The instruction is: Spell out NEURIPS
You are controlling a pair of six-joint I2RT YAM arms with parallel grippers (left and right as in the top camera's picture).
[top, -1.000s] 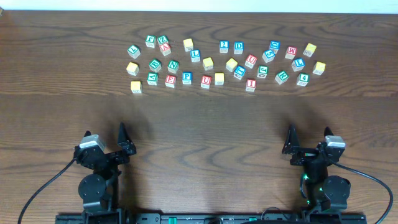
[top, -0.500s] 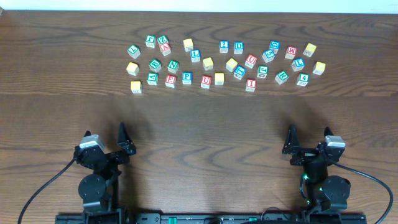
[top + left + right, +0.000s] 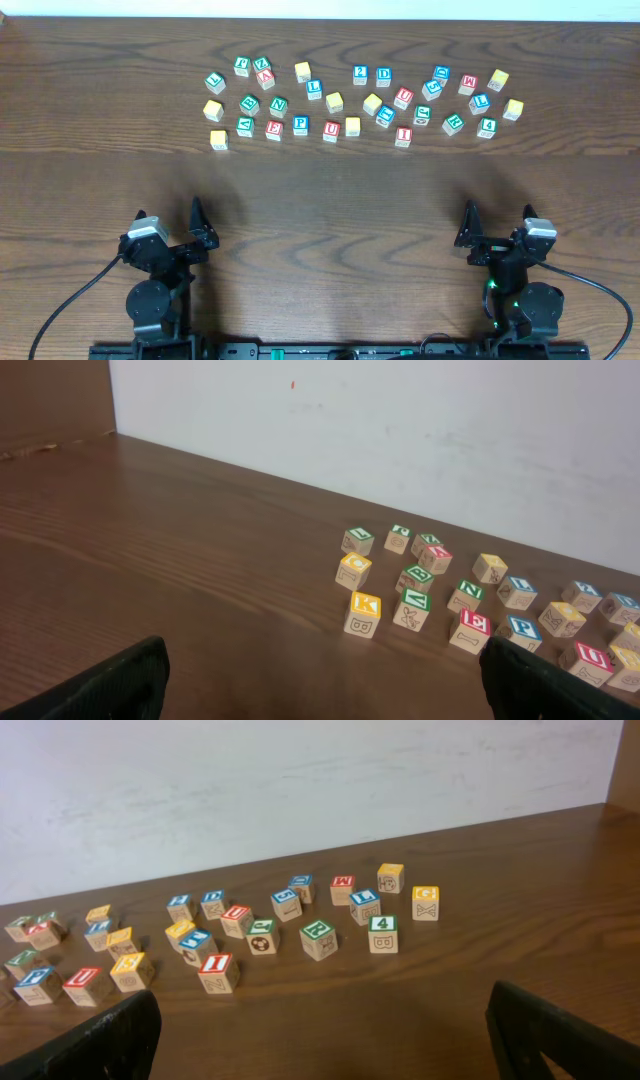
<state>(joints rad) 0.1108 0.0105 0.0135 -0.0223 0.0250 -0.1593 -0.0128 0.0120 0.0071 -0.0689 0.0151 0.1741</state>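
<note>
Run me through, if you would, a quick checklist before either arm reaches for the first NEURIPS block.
1. Grippers open and empty: ok. The left gripper and right gripper both have their jaws wide apart and hold nothing.
2. N located: ok. The green N block is left of centre.
3. E, P, U located: ok. The red E block, blue P block and red U block are in the nearest row.
4. I located: ok. The red I block is on the right.
5. R and S located: cannot tell. Those letters are too small to read.
6. Room for the word: ok. The table is bare between blocks and arms.
</note>
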